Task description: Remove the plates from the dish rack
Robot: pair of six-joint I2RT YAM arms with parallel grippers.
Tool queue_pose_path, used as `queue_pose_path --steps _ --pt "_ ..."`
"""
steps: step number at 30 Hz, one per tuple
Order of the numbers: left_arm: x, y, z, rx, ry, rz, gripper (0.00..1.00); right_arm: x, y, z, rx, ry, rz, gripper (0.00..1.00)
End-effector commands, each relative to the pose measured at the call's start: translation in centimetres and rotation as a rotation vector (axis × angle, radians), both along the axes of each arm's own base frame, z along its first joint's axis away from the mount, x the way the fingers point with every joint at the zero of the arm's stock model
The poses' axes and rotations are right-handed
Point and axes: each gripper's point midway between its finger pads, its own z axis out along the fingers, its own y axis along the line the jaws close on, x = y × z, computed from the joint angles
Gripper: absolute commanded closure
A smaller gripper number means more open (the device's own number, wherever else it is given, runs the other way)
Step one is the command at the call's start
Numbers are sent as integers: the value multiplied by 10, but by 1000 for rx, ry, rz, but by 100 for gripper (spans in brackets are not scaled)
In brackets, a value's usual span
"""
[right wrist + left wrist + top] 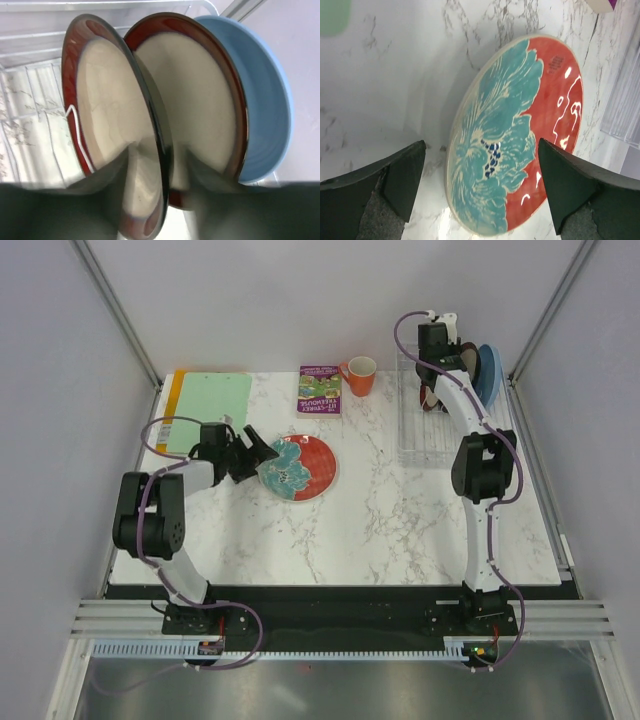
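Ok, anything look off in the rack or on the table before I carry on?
Nothing spilled or broken. The floral plate lies flat on the table, the left gripper open at its edge. In the dish rack, the front red-rimmed plate seems to lean away from its neighbour, the right gripper straddling its rim.

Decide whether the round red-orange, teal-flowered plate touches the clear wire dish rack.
Apart. The top view shows bare marble table between the plate and the dish rack.
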Motion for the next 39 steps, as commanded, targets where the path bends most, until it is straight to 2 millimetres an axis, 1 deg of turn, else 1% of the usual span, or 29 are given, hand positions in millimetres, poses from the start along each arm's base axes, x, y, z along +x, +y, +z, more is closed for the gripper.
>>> queue_pose_path --steps 1,2,3,4,5,6,7,8,11,12,13,14,15,16,17,19,20,22,23,24,26,27,31,35,38,39 --pt "-16 3 31 37 -63 5 0 15 -1 19 -8 -69 15 74" --pt "-17 1 47 33 -103 -2 0 16 0 17 -8 -65 17 82" --pt "-19 1 54 32 -116 -5 0 16 -2 18 -7 -68 15 100" --pt "-20 0 62 30 -132 -14 0 16 -3 18 -7 -69 15 100" --pt "-21 0 75 28 -165 -16 0 16 -1 19 -7 -69 20 100" --pt "-23 0 80 26 -171 -17 0 16 -1 20 -4 -75 17 100" --pt "-24 -1 86 23 -181 -22 0 14 -2 25 -8 -82 11 100" --pt "-25 -2 96 21 -203 -23 0 13 -3 29 -16 -91 1 100" --pt "-30 -2 109 13 -230 -20 0 5 -9 51 -102 -123 -53 100" --pt "-31 -3 112 10 -237 -23 0 3 -7 58 -127 -142 -71 100" --pt "-33 -5 113 5 -235 -27 0 -5 -13 69 -180 -140 -109 100" --pt "-34 -6 114 4 -238 -31 0 -9 -14 73 -210 -139 -132 100" --pt "-35 -7 117 5 -247 -32 0 -9 -10 84 -223 -178 -143 100" --pt "-37 -9 117 6 -246 -40 0 -18 -12 97 -249 -197 -182 100" --pt "-39 -10 117 4 -246 -44 0 -21 -12 98 -277 -184 -184 100" --pt "-40 -11 119 10 -256 -48 0 -25 -9 115 -271 -230 -200 100" --pt "-41 -11 120 12 -260 -49 0 -28 -9 118 -281 -233 -209 100" --pt "-43 -12 122 15 -268 -60 0 -33 -8 130 -276 -258 -222 100" --pt "-43 -12 123 18 -274 -61 0 -35 -10 131 -279 -257 -231 100" --pt "-45 -14 125 13 -277 -70 0 -39 -9 140 -274 -275 -237 100" --pt "-50 -14 122 14 -262 -76 0 -42 -11 144 -268 -284 -239 100" --pt "-51 -14 124 10 -265 -81 0 -46 -10 152 -256 -303 -239 100" --pt "-54 -17 128 -3 -273 -95 0 -52 -11 164 -249 -323 -238 100" --pt "-55 -19 130 -12 -276 -103 0 -54 -12 165 -258 -314 -239 100" --pt "-57 -19 133 -14 -285 -107 0 -59 -13 168 -248 -319 -239 100" --pt "-56 -19 135 -11 -292 -109 0 -63 -15 175 -244 -333 -243 100"
